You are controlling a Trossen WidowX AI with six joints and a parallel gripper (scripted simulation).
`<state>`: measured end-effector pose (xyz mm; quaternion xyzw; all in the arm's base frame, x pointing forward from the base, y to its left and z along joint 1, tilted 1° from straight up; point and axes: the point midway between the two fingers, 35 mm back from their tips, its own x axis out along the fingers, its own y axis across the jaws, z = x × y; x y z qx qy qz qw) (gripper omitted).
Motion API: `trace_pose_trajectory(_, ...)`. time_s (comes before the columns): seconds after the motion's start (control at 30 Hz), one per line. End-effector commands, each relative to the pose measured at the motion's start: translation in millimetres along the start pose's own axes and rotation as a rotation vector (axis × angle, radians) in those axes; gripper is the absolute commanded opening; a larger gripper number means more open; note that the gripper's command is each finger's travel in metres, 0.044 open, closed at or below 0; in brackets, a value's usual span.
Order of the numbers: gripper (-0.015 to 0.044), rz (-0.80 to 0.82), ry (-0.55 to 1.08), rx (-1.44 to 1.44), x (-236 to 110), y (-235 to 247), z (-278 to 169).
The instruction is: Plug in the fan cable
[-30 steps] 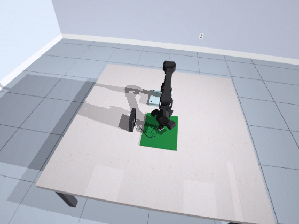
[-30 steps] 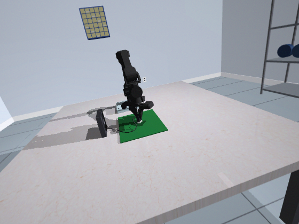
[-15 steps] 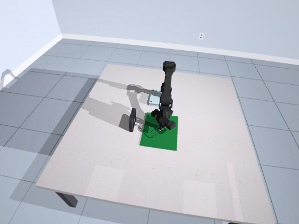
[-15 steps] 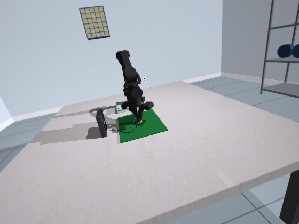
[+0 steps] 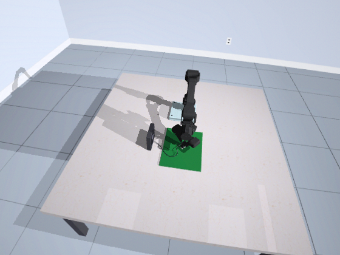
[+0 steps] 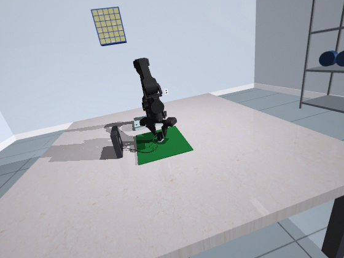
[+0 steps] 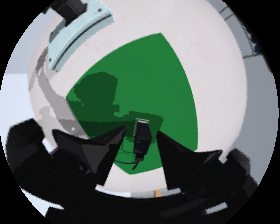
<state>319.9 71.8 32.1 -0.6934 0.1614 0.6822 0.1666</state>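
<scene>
The black plug [image 5: 183,144] [image 6: 160,136] [image 7: 142,142] stands roughly upright at the small pale header [image 6: 161,140] [image 7: 142,120] on the green board [image 5: 185,162] [image 6: 175,148] [image 7: 170,90]. How deep it sits cannot be told. My gripper [image 5: 185,143] [image 6: 160,135] [image 7: 142,131] is open, low over the board, one finger on each side of the plug. The wrist view shows gaps between both fingers and the plug. The thin dark cable [image 5: 172,156] [image 6: 147,152] runs from the plug to the black fan [image 5: 150,136] [image 6: 117,142], upright left of the board. The header's pins are hidden.
A pale blue plate [image 5: 175,113] [image 6: 139,125] [image 7: 80,37] lies under the arm's base, behind the board. The cable loops over the board's left part, close to the gripper. A metal shelf [image 6: 319,70] stands far off at the right.
</scene>
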Motion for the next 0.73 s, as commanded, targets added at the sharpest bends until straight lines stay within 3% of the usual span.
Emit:
trace_pose_trajectory(0.0, 0.026, 0.001, 0.001, -0.001, -25.9, -1.1, -1.3)
trace_pose_trajectory(0.07, 0.026, 0.003, 0.0, -0.002, -50.6, -0.5, -0.5)
trace_pose_trajectory(0.27, 0.026, 0.003, -0.001, -0.002, -53.9, -1.4, 2.7)
trace_pose_trajectory(0.5, 0.026, 0.001, -0.011, -0.002, -54.1, -16.4, 109.1)
trace_pose_trajectory(0.7, 0.026, 0.001, -0.012, -0.002, -53.5, -15.4, 119.8)
